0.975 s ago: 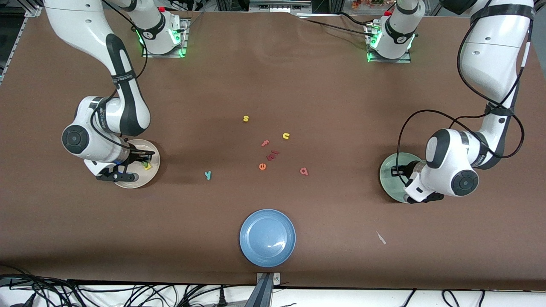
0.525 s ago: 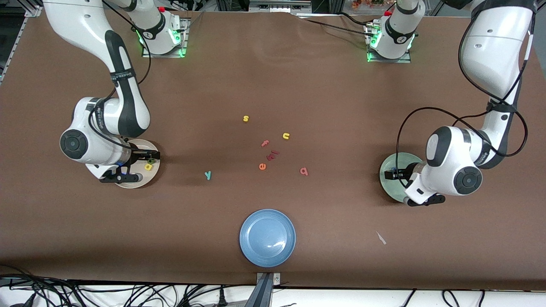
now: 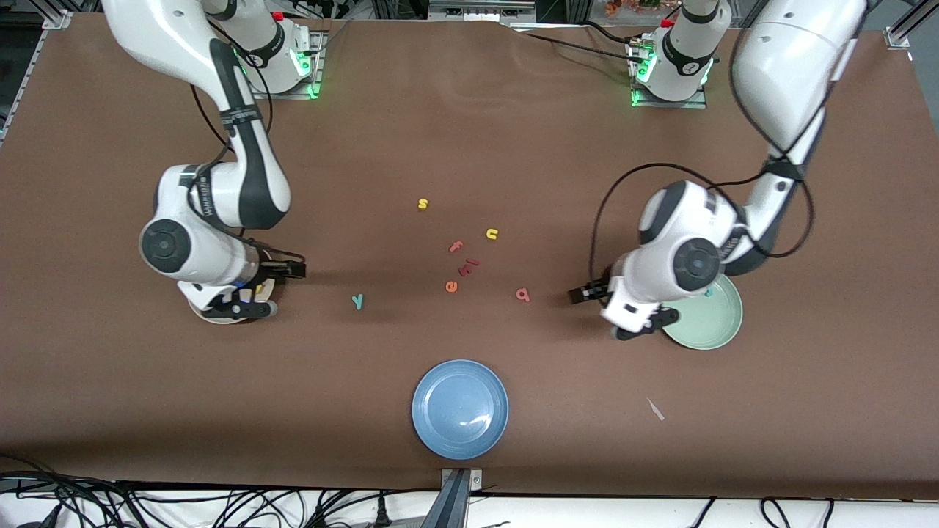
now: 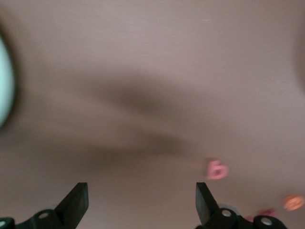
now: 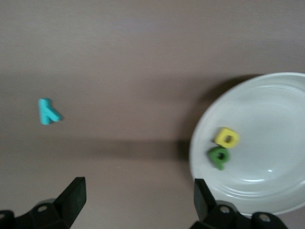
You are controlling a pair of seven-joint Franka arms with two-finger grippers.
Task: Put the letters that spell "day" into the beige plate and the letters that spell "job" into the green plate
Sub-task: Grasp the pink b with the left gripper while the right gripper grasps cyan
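Observation:
The beige plate [image 5: 267, 119] holds the yellow d [image 5: 227, 137] and the dark green a [image 5: 218, 157]. My right gripper [image 5: 138, 200] hangs open and empty over the plate's rim toward the table's middle [image 3: 286, 290]. The teal y [image 3: 357, 301] [image 5: 47, 112] lies on the cloth between that plate and the middle. The green plate [image 3: 704, 323] carries a small teal letter [image 3: 709, 292] at its farther edge. My left gripper [image 3: 596, 315] [image 4: 142, 202] is open and empty over bare cloth, between the green plate and the red-pink b [image 3: 522, 295] [image 4: 217, 169].
Loose letters lie mid-table: orange e [image 3: 451, 286], pink f [image 3: 456, 246], a red piece [image 3: 468, 267], yellow u [image 3: 491, 234] and yellow s [image 3: 422, 204]. A blue plate [image 3: 460, 409] sits near the front edge. The right arm covers most of the beige plate [image 3: 213, 317].
Both grippers opened. The right one let the yellow d go onto the beige plate. The left arm then swung off its plate toward the table's middle, uncovering the green plate.

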